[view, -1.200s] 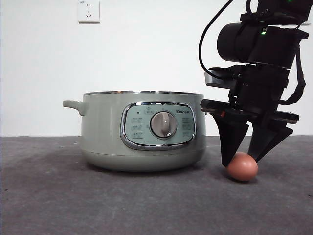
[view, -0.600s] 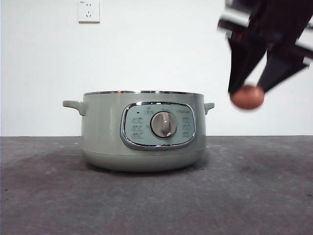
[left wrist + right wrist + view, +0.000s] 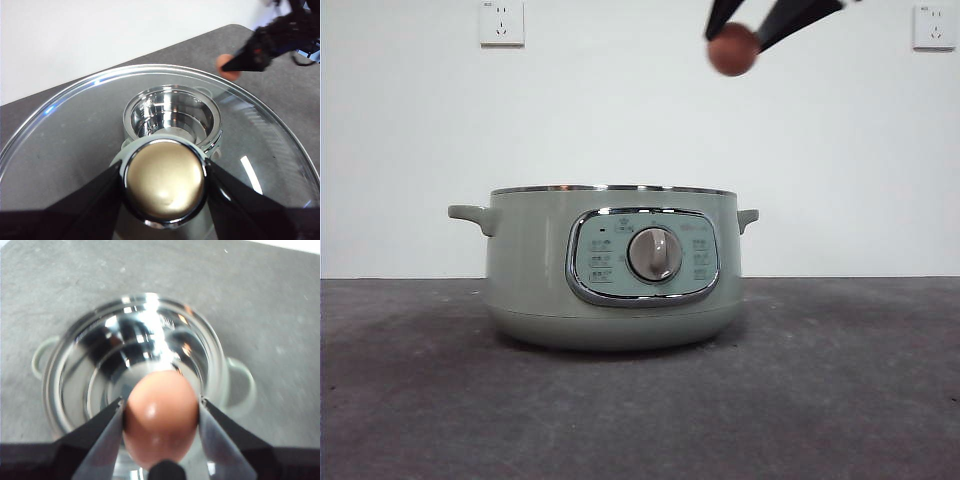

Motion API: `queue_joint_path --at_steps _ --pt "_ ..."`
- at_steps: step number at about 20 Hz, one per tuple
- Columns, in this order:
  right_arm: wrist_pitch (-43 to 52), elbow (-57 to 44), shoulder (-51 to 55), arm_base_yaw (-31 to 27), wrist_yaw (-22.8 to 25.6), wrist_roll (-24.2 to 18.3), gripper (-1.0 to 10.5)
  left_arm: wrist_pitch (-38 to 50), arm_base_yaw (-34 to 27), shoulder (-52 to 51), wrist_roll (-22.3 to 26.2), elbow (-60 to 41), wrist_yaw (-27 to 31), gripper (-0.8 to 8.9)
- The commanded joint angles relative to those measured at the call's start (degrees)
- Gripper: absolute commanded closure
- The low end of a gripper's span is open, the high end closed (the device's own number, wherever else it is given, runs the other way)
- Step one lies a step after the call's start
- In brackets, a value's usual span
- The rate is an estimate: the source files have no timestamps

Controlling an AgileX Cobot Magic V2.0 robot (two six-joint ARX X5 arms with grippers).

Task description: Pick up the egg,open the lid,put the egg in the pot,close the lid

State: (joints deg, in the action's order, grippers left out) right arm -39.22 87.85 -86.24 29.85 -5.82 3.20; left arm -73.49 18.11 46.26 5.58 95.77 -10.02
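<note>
The sage-green pot point(image 3: 530, 270) stands open on the table, and its steel inside point(image 3: 100, 370) shows below my right gripper. That right gripper point(image 3: 733, 42) is shut on the reddish-brown egg point(image 3: 733, 50), high above the pot's right part. In the right wrist view the egg point(image 3: 161, 412) sits between the two jaws, over the pot's mouth. My left gripper point(image 3: 165, 182) is shut on the knob point(image 3: 165, 177) of the glass lid point(image 3: 75, 135) and holds it aloft, out of the front view. Through the glass the pot point(image 3: 172, 117) shows underneath, and the egg point(image 3: 227, 67) shows past the rim.
The grey table point(image 3: 640, 410) spreads around the pot. A white wall stands behind, with a socket point(image 3: 501, 22) at the upper left and another socket point(image 3: 932, 26) at the upper right.
My right gripper has lifted the egg off the table beside the pot's right side. It has carried the egg up and to the left, to a spot high above the pot.
</note>
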Motion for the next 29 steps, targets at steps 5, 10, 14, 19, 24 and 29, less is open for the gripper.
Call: queue_joint_path --at_steps 5,10,14,19,24,29 --pt "-0.72 13.97 -19.26 4.28 0.15 -3.50 9.6 2.29 -0.17 -0.50 0.44 0.42 -0.44 8.22" --pt "-3.96 20.61 -30.86 5.49 1.81 -5.16 9.6 0.70 -0.17 -0.50 0.46 0.42 -0.44 8.22" --pt "-4.57 20.70 -35.39 5.77 2.25 -5.16 9.6 0.63 -0.17 -0.50 0.46 0.42 -0.44 8.22" --pt "-6.45 20.70 -37.66 6.21 3.06 -6.03 9.6 0.63 -0.17 -0.50 0.46 0.42 -0.46 8.22" --pt "-7.72 20.61 -38.75 6.21 3.91 -6.43 9.6 0.39 -0.17 -0.50 0.46 0.42 -0.44 8.22" --pt "-7.52 20.72 -38.73 6.21 3.65 -6.36 5.3 0.42 -0.17 -0.50 0.46 0.42 -0.44 8.22"
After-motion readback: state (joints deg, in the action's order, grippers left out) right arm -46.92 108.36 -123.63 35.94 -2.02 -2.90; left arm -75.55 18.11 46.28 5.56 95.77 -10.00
